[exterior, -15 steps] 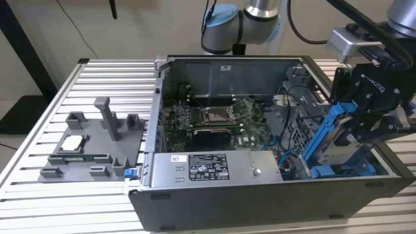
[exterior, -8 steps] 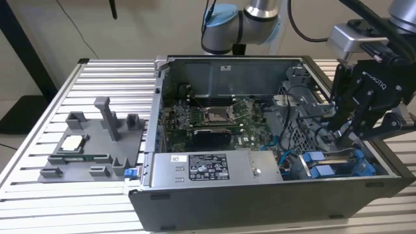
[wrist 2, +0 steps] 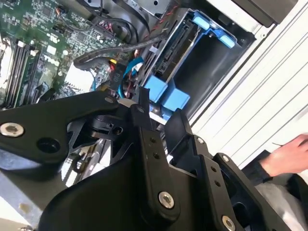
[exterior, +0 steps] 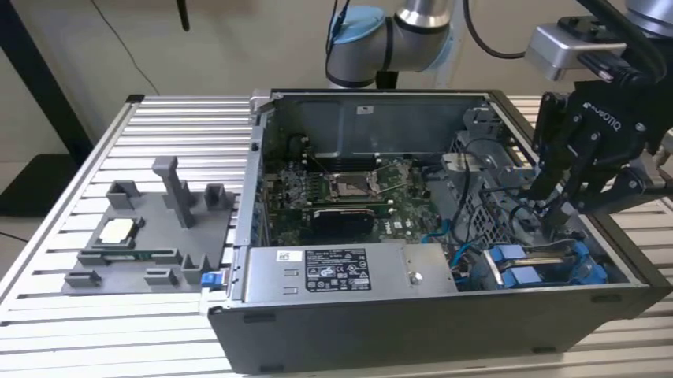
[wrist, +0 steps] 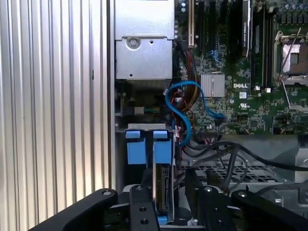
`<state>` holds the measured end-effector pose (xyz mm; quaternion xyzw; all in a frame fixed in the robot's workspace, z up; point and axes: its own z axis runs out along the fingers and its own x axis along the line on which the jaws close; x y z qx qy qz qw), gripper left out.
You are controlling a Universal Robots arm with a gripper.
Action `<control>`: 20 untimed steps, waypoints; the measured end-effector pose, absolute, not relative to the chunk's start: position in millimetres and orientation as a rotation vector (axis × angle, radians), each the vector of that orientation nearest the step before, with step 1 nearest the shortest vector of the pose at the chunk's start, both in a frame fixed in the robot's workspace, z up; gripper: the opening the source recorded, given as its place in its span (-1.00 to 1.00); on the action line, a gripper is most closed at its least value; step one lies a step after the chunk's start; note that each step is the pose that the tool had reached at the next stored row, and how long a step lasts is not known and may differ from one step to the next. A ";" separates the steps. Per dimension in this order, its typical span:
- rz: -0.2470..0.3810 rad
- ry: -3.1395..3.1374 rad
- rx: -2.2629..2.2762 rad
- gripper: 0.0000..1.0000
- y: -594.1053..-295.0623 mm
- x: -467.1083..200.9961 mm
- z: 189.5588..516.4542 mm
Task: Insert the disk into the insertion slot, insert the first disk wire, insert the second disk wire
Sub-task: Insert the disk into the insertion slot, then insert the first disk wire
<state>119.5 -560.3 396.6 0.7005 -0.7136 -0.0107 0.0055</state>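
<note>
The disk [wrist: 163, 185] stands edge-on in the insertion slot [wrist: 144, 128] of the grey drive cage, its blue caddy tabs [wrist: 149, 150] sticking out towards the power supply. In the exterior view the disk [exterior: 549, 257] lies low at the case's near right corner. My gripper [exterior: 563, 209] hangs just above it. Its black fingers [wrist: 140, 208] stand apart on either side of the disk's end, and the gripper [wrist: 172, 195] is open. A loose blue wire [wrist: 185, 103] curls beside the slot between the cage and the motherboard. In the second wrist view the gripper [wrist 2: 161, 118] sits over the blue tabs [wrist 2: 163, 94].
The grey power-supply box [exterior: 342, 272] fills the case's near side, with the motherboard [exterior: 347, 189] behind it. Black cables [wrist 2: 110, 50] run past the cage. A grey fixture plate [exterior: 147, 236] lies on the slatted table at the exterior view's left. A person's hand [wrist 2: 288, 154] rests outside the case.
</note>
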 end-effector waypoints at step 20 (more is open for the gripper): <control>-0.086 -2.275 2.235 -0.18 -545.5 119.5 390.3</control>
